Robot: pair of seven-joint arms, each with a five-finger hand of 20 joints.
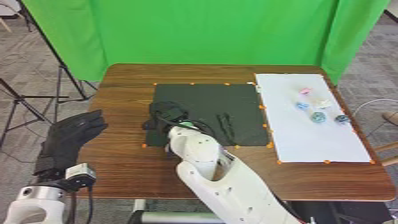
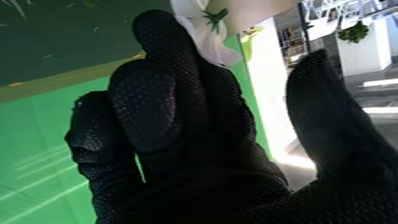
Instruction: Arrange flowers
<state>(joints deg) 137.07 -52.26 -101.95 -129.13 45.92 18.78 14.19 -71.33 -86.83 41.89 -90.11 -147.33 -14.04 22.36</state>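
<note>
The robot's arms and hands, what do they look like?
The left arm and right arm are smooth, white and rounded; the right one has small dark spots and an oval opening. The left robot hand and right robot hand wear black gloves, textured fabric in the wrist view. A small white box and black cables sit at the left wrist.

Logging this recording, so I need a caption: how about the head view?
Right hand over dark mat, small flowers lying on white sheet.
</note>
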